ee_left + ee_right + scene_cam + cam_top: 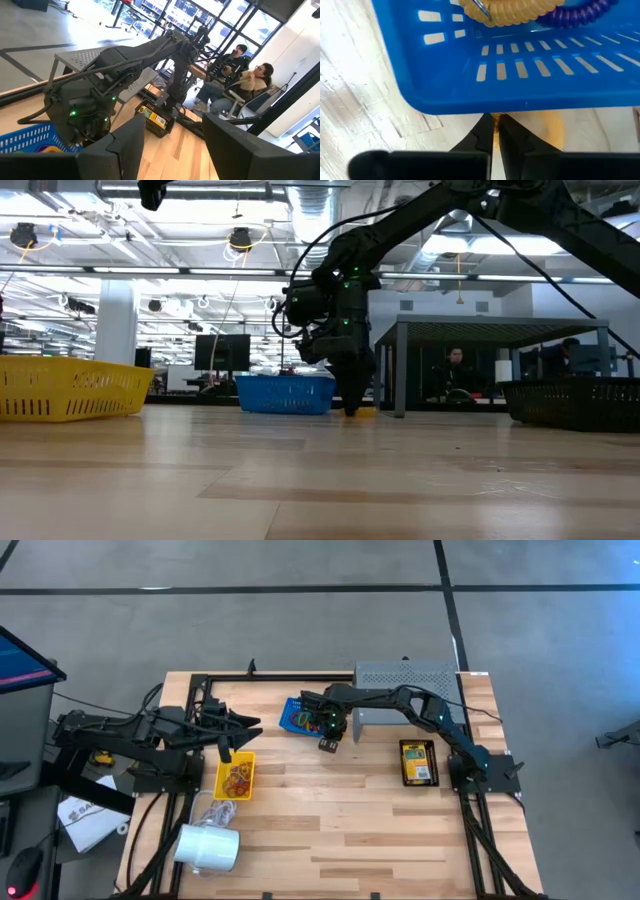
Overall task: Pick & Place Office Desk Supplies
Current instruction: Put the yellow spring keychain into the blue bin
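The right gripper [496,131] stood with its tips down on the wooden table [340,830], just in front of the blue basket [520,75], the landmark here. Its fingers were drawn almost fully together, leaving only a thin slit, and a sliver of something yellowish showed between the tips; what it was could not be told. The left gripper [226,752] hung above the yellow basket [236,777], well to the left of the blue basket, with its fingers [125,150] part open and nothing between them.

In the high view, the blue basket lay near the far edge of the table, with the grey perforated shelf [405,680] just to its right. A crayon box [418,762] lay in a black tray further right and nearer. The table surface nearer than the blue basket was bare wood, open for moving.

The right wrist view showed the blue basket's contents: a yellowish coil [510,12], a purple coil [580,15] and a grey metal clip [482,10] against its slotted wall. The high view alone showed orange rubber bands [238,778] in the yellow basket and a white cylinder [208,846] near the table's near-left corner. The left wrist view showed two seated people beyond the table.
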